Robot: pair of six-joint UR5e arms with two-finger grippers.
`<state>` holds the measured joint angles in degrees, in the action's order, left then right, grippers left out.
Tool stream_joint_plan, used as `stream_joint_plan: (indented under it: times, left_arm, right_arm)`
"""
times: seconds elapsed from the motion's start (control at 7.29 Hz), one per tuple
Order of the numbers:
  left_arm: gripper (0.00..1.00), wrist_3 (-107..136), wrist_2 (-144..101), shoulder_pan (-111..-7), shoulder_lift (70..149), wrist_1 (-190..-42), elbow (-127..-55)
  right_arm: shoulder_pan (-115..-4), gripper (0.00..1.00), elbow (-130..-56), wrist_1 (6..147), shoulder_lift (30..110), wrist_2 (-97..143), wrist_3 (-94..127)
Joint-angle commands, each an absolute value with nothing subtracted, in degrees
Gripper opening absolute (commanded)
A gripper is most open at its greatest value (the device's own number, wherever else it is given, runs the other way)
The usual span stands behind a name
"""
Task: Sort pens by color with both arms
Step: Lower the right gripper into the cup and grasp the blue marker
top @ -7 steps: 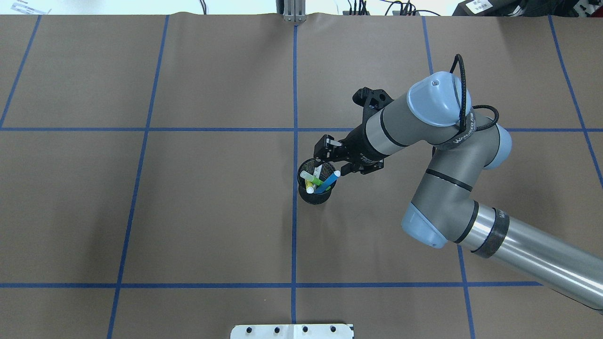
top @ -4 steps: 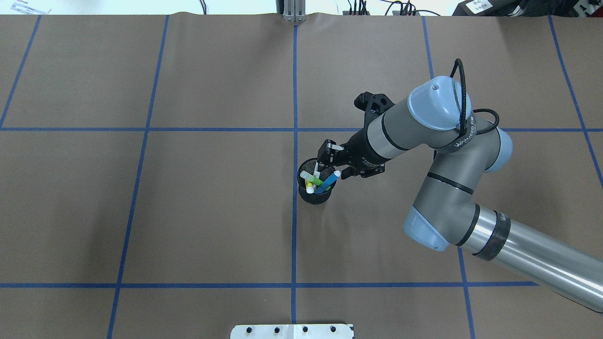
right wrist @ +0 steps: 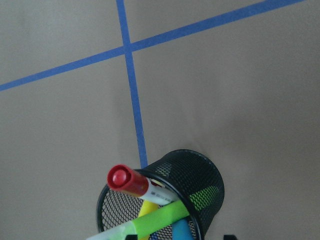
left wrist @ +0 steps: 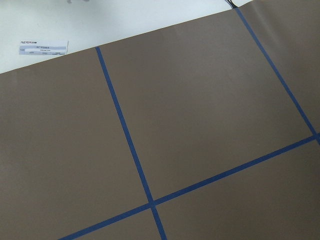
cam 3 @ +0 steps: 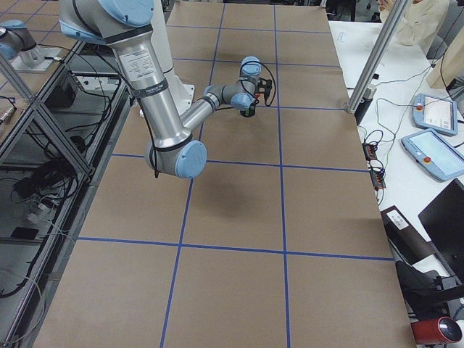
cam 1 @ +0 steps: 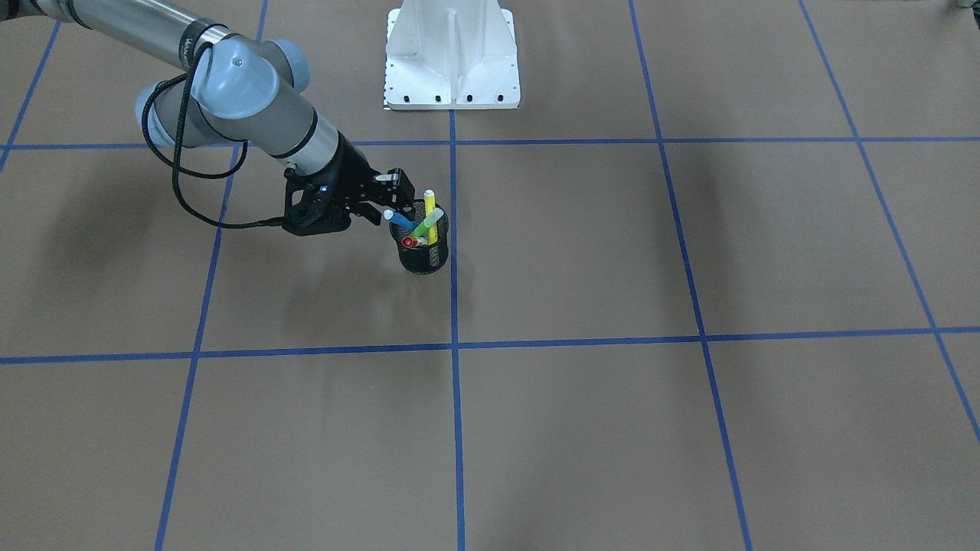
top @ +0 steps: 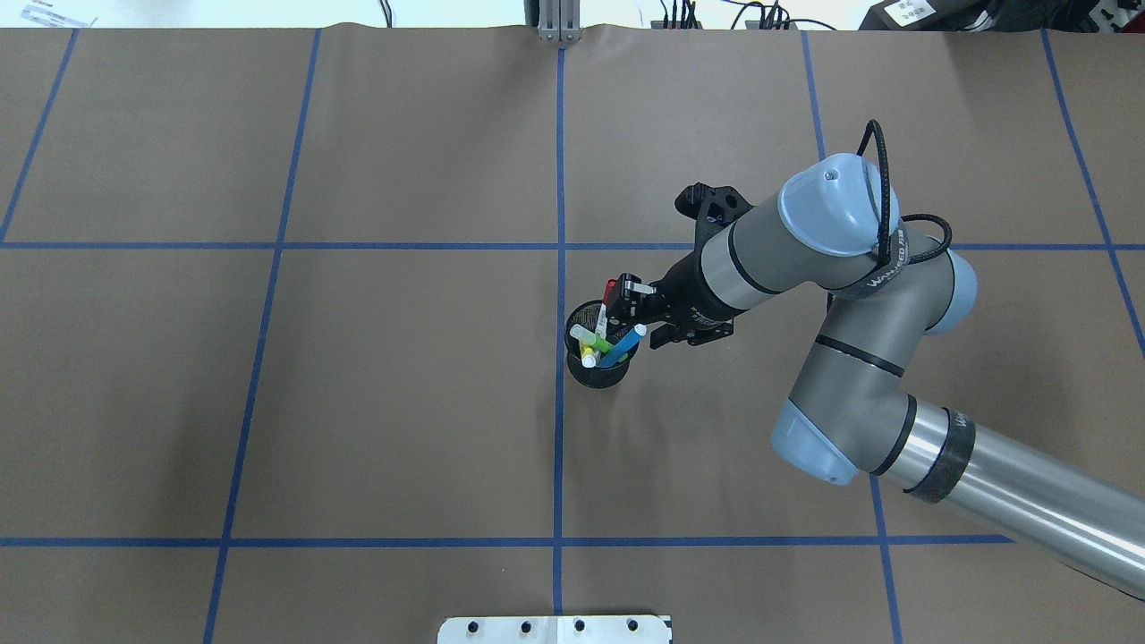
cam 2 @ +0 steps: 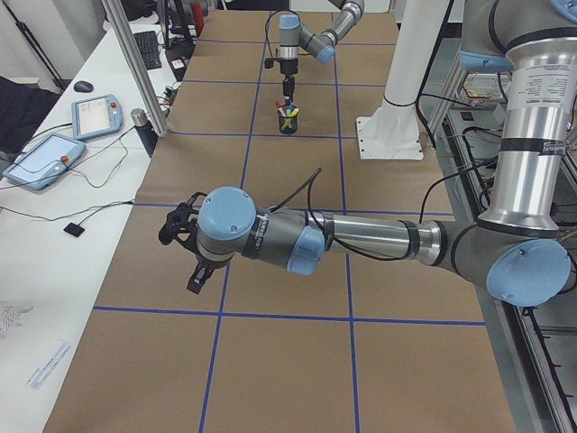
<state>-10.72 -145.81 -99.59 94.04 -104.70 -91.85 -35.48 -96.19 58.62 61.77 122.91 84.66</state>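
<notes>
Right gripper point(top: 635, 315) at frame centre looks open (poor view) over the crossed pens point(top: 623, 346); closing here we risk pinching two or tipping the mesh cup point(right wrist: 197, 172).

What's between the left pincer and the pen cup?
Only bare brown paper and blue tape lines lie between the left pincer and the black mesh cup, per the exterior left view.

Table point(top: 402, 402): matt brown paper, slightly creased. Tape lines point(top: 560, 179): smooth blue. Cup point(right wrist: 205, 180): black wire mesh, looks like metal. Pens point(right wrist: 160, 219): smooth plastic, red cap point(right wrist: 120, 178) glossy. Right arm point(top: 787, 255): matt grey shells, polished silver tube, smooth light-blue caps. Pedestal point(cam 1: 452, 53): white painted metal.
</notes>
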Motion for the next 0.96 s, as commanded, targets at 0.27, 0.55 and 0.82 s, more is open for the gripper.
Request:
stream_joint_plan:
  times: [0.27,0.55,0.82]
  left_arm:
    - [1.0,-10.72,-145.81,-99.58,94.04,-104.76,-92.02]
    - [1.0,-10.72,-145.81,-99.58,94.04,-104.76,-92.02]
    - [1.0,-10.72,-145.81,-99.58,94.04,-104.68,-92.02]
  right_arm:
    - [-35.51,0.39,-96.24,58.62,61.52,123.05,84.64]
    - [-35.51,0.37,-96.24,58.62,61.44,122.96,84.55]
    - [-35.86,0.38,-96.15,58.71,61.52,122.96,84.46]
